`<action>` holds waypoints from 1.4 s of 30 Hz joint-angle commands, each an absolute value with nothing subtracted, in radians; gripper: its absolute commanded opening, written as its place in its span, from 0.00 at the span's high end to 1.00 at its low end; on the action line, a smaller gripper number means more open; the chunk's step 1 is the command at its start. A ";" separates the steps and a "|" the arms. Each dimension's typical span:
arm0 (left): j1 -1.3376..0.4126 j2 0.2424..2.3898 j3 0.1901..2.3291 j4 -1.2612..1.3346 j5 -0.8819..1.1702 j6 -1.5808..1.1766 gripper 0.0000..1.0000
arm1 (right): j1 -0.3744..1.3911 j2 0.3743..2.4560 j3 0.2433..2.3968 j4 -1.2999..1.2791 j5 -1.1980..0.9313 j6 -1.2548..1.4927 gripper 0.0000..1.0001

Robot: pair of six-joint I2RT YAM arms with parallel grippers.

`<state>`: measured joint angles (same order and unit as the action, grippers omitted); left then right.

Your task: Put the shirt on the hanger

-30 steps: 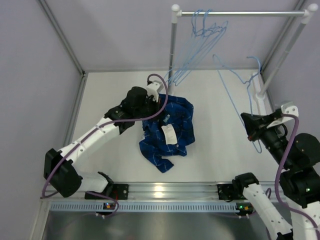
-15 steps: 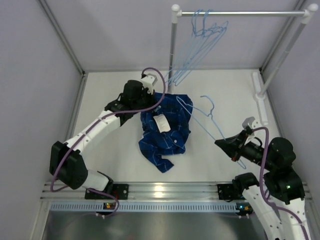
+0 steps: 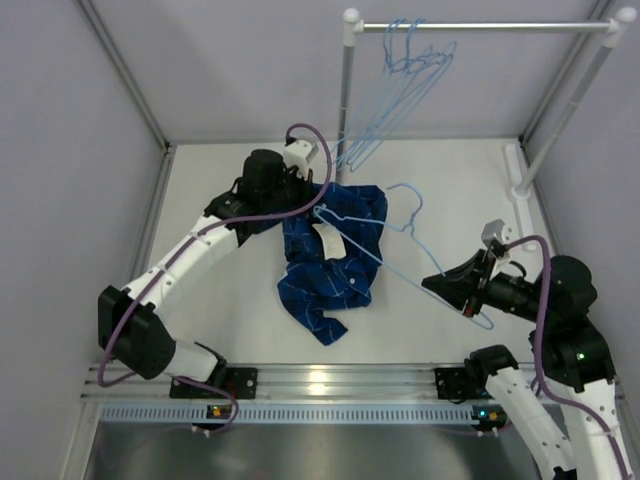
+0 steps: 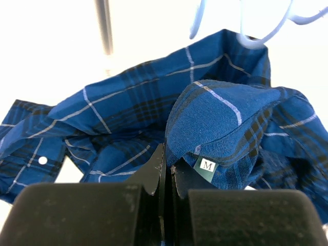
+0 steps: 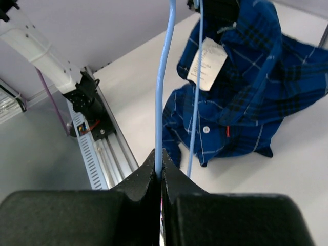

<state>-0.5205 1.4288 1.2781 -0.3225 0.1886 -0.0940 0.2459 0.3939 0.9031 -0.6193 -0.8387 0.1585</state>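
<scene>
Overhead view of a white counter [image 3: 230, 300] with two robot arms. One dark blue plaid shirt [image 3: 335, 262] sits near the middle of the counter, crumpled. Its collar end is lifted toward the far side and its lower part rests on the surface.

The left end effector [image 4: 166, 164] is pressed together on a fold of the shirt's collar, just beside a small size tag reading M [image 4: 207, 165]. The right end effector [image 5: 159, 164] is pinched on the thin wire of one pale-blue hanger [image 5: 162, 113]. The hanger stretches leftward over the shirt, and its far corner ends close to the left end effector.

Likely risks: the hanger's corner could catch on outer cloth instead of entering the neck opening, because the shirt is bunched and the opening is not spread. The wire is thin and held at one spot, so it could twist in the grip once fabric drags on it. The collar fold is a small hold and might slip free if the hanger pushes hard.

Counts: two arms, one shirt, one hanger in hand. A bundle of spare hangers [image 3: 400, 70] hangs on one rail [image 3: 480, 27]; they overlap too much to count, at least three. A larger white label [image 5: 207, 61] also shows inside the shirt, so two tags.
</scene>
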 commanded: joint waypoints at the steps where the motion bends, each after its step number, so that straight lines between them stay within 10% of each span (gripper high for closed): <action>1: -0.520 1.350 1.328 -0.333 0.245 -0.084 1.00 | 0.242 0.466 0.877 -0.568 -0.868 0.175 1.00; 12: -0.535 1.285 1.469 -0.503 0.341 -0.100 1.00 | 0.291 0.646 0.925 -0.459 -0.841 0.230 1.00; 22: -0.672 1.393 1.701 -0.728 0.161 -0.084 1.00 | 0.767 0.975 1.113 -0.338 -0.407 0.098 1.00; 42: -0.670 1.197 1.542 -0.753 0.048 -0.140 1.00 | 0.709 0.999 0.802 0.336 -0.325 0.256 1.00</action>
<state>-0.6643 1.2377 1.5585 -0.7578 0.0940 -0.1146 0.7422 1.0126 0.8143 0.1127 -0.3275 0.2111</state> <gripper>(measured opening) 0.026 0.003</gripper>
